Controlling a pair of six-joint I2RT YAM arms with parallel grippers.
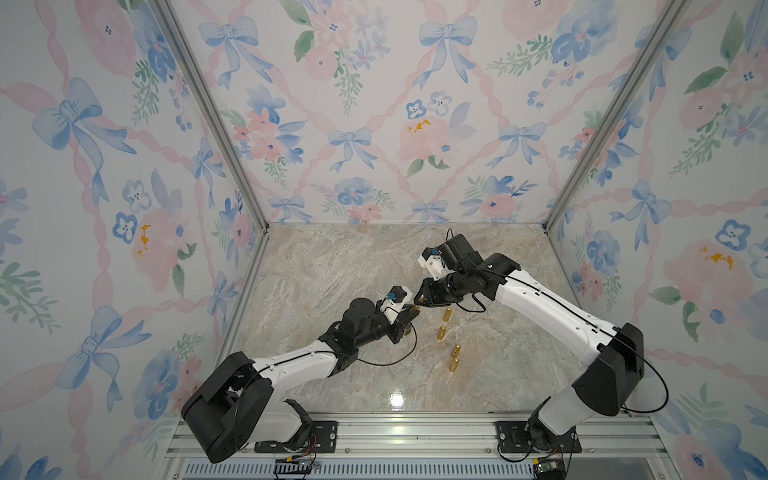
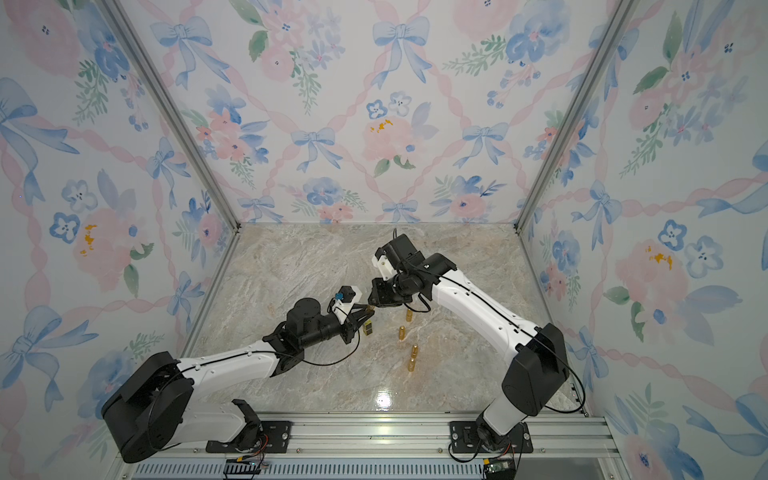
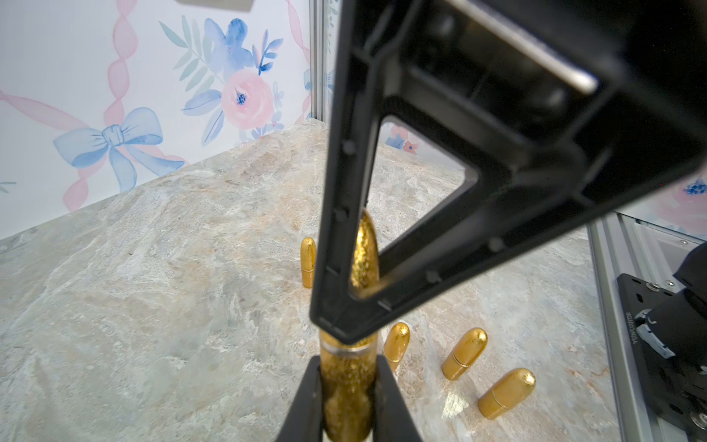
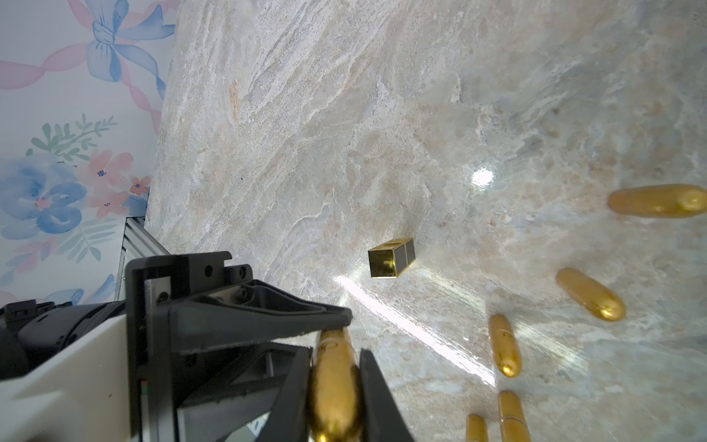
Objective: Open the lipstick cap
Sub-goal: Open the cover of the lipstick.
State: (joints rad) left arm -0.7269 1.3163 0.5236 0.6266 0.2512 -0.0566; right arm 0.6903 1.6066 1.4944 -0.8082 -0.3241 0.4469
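just left of centre in both top views: left gripper [image 1: 410,311], raised off the tabletop [image 1: 332,270], fingers [image 3: 306,398] closed hard on the glittery lower barrel of the lipstick [image 3: 346,394]. just below it in a top view, a small square gold box [image 2: 367,328], alone on the stone.

at centre frame, carried in the air between the two arms and clear of the tabletop: the lipstick itself, with its seam ring [image 3: 346,347] showing just past the left fingertips in the left wrist view.

immediately right of that: right gripper [image 4: 333,363], pinched shut on the cap [image 3: 365,248], reaching almost to the seam.

further right and lower in the frame: five more lipsticks [image 1: 441,332], scattered on the tabletop, well apart from the work.

probably light, stiff and glossy, so slippery under hard fingers. rounded nose of the cap a poor place to hold, liable to squirt out. better to take the straight part of the cap close to the seam, keep the barrel gripped mid-length, and pull dead straight along the axis. likely a snug push fit, so expect a sudden release. avoid tilting, for fear of smearing or snapping the soft stick inside.
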